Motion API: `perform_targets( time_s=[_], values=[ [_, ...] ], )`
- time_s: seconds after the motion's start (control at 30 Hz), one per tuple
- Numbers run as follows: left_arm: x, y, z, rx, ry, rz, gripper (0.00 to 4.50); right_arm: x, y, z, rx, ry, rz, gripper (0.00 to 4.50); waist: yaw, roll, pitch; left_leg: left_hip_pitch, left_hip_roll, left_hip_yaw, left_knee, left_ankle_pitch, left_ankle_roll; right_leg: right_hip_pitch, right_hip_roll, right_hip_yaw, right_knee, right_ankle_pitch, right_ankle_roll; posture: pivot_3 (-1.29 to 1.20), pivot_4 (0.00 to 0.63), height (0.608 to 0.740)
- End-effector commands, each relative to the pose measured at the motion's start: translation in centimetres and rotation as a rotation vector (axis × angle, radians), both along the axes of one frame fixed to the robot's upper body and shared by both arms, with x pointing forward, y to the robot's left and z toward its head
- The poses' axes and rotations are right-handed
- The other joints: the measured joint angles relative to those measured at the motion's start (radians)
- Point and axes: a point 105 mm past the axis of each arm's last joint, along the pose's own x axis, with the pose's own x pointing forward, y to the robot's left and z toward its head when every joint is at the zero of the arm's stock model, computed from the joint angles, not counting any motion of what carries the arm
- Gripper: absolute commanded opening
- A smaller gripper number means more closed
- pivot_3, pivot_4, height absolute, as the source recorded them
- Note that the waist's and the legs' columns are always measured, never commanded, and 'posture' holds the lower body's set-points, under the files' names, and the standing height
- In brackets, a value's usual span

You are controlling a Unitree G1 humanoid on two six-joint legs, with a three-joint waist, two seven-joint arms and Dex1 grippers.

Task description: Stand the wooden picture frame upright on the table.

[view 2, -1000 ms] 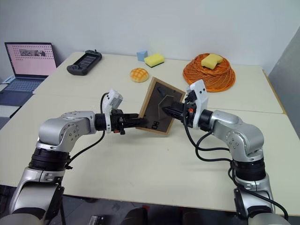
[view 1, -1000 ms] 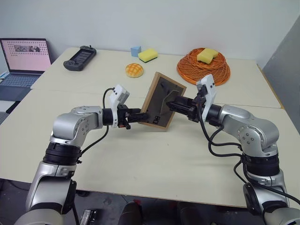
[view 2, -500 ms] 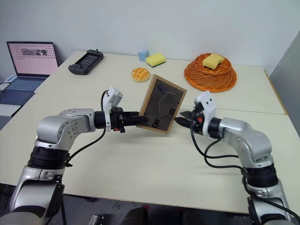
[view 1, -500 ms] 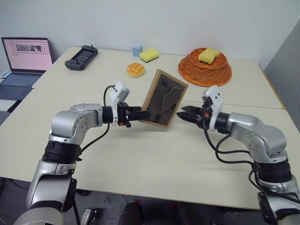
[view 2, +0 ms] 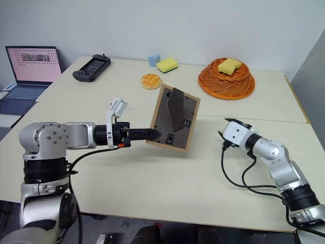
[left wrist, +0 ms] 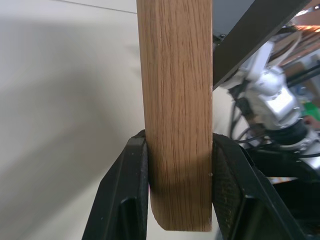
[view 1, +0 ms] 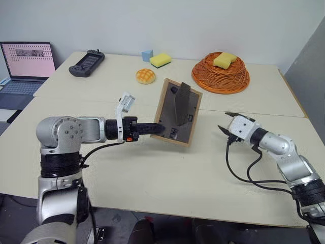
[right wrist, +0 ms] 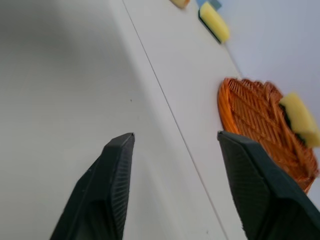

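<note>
While one claw (view 1: pixel 161 129) pinches one wooden picture frame (view 1: pixel 179 111), two sponges (view 1: pixel 160 60) rest apart.

The wooden picture frame (view 1: pixel 177 112) leans, dark back showing, seemingly just above the table (view 1: pixel 152 173).

The wooden picture frame (view 1: pixel 178 112) has a light oak border with visible grain and a dark grey back and stand. The table (view 1: pixel 152 173) is pale cream. An orange woven basket (view 1: pixel 220 72) holds a yellow sponge (view 1: pixel 224 59); another yellow sponge (view 1: pixel 160 60) lies beside a light blue cube (view 1: pixel 147 55). The bun (view 1: pixel 145 75) is golden with a criss-cross pattern (darker brown lines). The laptop (view 1: pixel 26 63) screen glows pink.
</note>
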Motion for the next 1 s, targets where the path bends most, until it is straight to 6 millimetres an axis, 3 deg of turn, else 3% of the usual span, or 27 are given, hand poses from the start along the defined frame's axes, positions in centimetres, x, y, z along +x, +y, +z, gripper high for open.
perform_targets(
  time_s=[0.03, 0.5, 0.8, 1.0],
  values=[
    [-0.4, -0.1, 2.2, -0.080, -0.032, -0.019, 1.31, 0.3, 1.1, 1.5, -0.089, -0.188, 0.068, 3.85, -0.002, 0.000, 0.000, 0.001, 0.000, 0.001, 0.000, 0.000, -0.001, 0.000, 0.000, 0.000, 0.001, 0.000, 0.000, 0.00, 0.150, 0.740],
    [-1.3, -0.3, 0.5, -0.141, 0.153, -0.004, 1.31, 0.7, 4.7, 6.1, -0.124, -0.613, 0.189, 3.85, -0.001, 0.000, 0.000, 0.003, -0.001, 0.000, 0.003, 0.002, -0.003, -0.001, -0.002, 0.000, 0.010, 0.000, 0.000, 0.00, 0.150, 0.740],
    [-2.2, -1.7, 0.8, -0.163, 0.174, -0.009, 1.31, -0.4, 6.4, 6.3, -0.135, -0.725, 0.285, 3.85, 0.001, 0.000, 0.000, 0.003, -0.001, 0.000, 0.004, 0.002, -0.003, 0.000, -0.002, 0.000, 0.011, 0.000, 0.000, 0.00, 0.150, 0.740],
    [-2.1, -1.9, 1.0, -0.165, 0.176, -0.029, 1.31, -0.5, 6.0, 5.3, -0.169, -0.752, 0.327, 3.85, 0.001, 0.000, 0.000, 0.003, -0.001, 0.000, 0.005, 0.002, -0.003, 0.000, -0.002, 0.000, 0.011, 0.000, 0.000, 0.00, 0.150, 0.740]
  ],
)
